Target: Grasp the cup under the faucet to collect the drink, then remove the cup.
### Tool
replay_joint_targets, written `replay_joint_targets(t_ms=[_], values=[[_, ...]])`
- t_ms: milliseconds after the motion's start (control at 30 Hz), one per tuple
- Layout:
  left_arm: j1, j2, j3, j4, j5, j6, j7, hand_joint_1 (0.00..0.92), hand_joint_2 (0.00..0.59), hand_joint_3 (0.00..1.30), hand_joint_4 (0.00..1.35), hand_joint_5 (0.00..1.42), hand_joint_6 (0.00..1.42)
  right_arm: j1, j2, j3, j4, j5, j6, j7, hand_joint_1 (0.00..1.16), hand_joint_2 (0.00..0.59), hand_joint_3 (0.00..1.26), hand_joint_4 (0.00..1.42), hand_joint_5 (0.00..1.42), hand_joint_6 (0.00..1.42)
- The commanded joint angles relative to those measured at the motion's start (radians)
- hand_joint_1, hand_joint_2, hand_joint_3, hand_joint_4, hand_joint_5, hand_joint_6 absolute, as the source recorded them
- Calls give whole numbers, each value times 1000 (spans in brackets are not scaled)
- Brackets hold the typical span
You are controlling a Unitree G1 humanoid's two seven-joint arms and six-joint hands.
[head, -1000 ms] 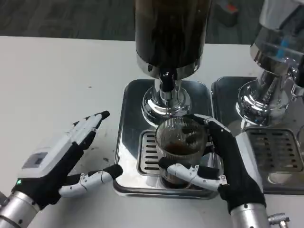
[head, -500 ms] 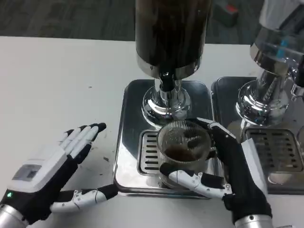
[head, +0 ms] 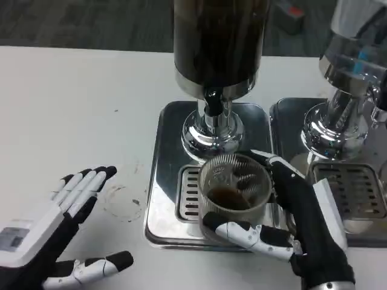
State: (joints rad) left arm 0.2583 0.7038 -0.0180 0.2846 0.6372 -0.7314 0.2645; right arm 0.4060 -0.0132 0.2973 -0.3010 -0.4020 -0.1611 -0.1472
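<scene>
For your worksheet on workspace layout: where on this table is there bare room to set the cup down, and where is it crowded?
Bare white table lies left of the drip tray, beyond the open left robot hand. Crowded: the tray itself, with the dispenser over it and the right robot hand gripping the cup; a second dispenser and tray fill the right side.

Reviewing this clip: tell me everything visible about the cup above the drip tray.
The cup is a clear ribbed tumbler, glass or plastic by its look, held upright with a little dark drink pooled in the bottom. It is held in the air above the steel drip tray, just in front of the dark dispenser's faucet. The right hand holds it, thumb across the near wall and fingers around the far right side.
</scene>
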Motion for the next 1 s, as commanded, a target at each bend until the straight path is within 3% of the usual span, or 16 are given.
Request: replay_joint_targets(t_ms=[33,367,1000], values=[[26,1,19,-23,-6,-8,16,0,96,0,0,0,0,13,-19,2,-58,22,-24,25,1045,235,440,579,805,1050],[55,-3,30,-51,-4,4,11,0,95,0,0,0,0,20,-34,5,-90,45,-15,62,1034,235,443,587,805,1065],[52,-22,26,-55,-9,21,-11,0,98,0,0,0,0,6,-25,6,-95,47,0,85,1031,234,452,587,805,1073]])
